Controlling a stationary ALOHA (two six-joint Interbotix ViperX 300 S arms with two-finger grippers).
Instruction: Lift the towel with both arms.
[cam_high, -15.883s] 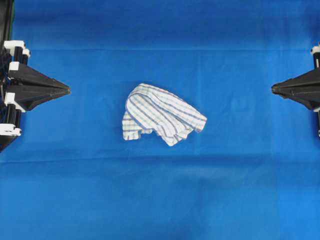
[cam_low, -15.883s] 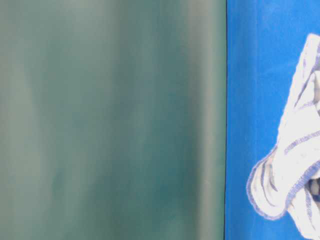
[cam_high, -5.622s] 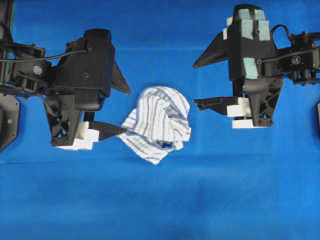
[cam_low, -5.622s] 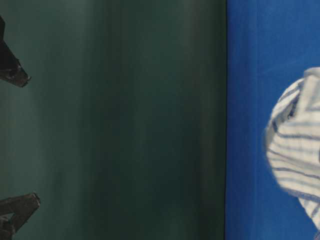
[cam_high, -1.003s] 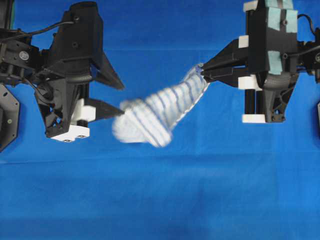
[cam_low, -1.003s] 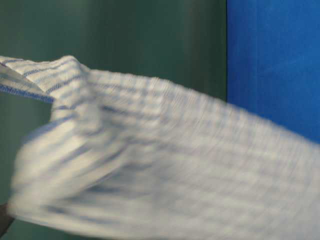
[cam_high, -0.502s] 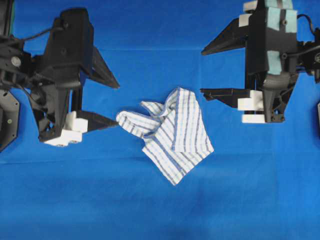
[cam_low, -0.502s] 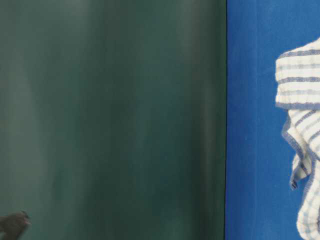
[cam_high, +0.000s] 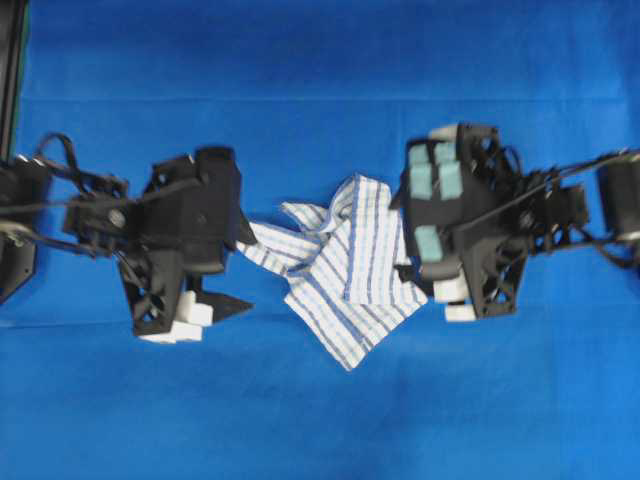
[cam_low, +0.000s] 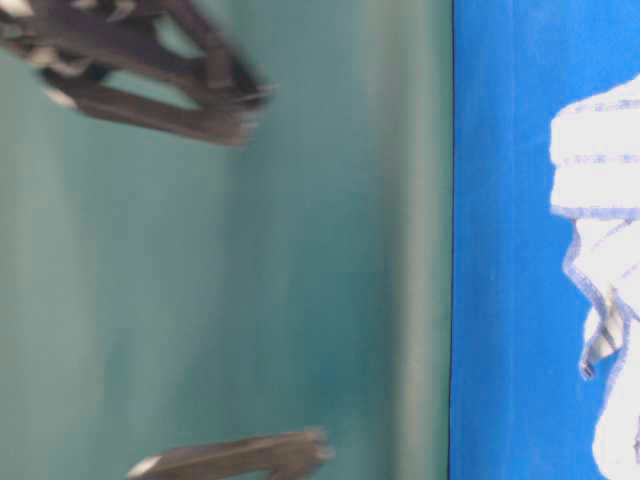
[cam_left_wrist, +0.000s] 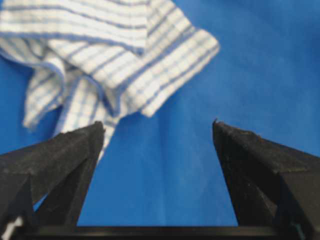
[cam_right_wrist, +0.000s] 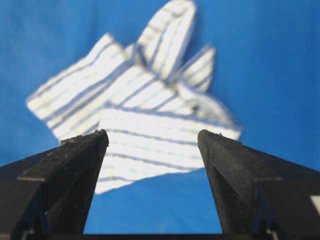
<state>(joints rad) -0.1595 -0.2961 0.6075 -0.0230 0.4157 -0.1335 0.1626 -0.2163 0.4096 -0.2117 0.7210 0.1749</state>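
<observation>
Blue cloth (cam_high: 320, 420) covers the table, and the towel (cam_high: 345, 265) lies crumpled on it, in the middle, between the two arms. Nothing holds it.

The left gripper (cam_left_wrist: 157, 132) has its jaws wide apart. In its own wrist view the towel sits ahead and off to the left, with the left finger just touching or covering one loose edge; I cannot tell which. From above, this gripper sits just beside the towel's left corner.

The right gripper (cam_right_wrist: 152, 140) is also wide open. In its wrist view the towel lies straight ahead, and its near edge fills the gap between the two fingers. From above, this gripper hangs over the towel's right edge, so it looks like the nearer one.

The towel is longest from upper left to lower right. One pointed corner aims at the left gripper, and another points down toward the bottom of the overhead view.

My guess is each arm needs to pinch its own side.
</observation>
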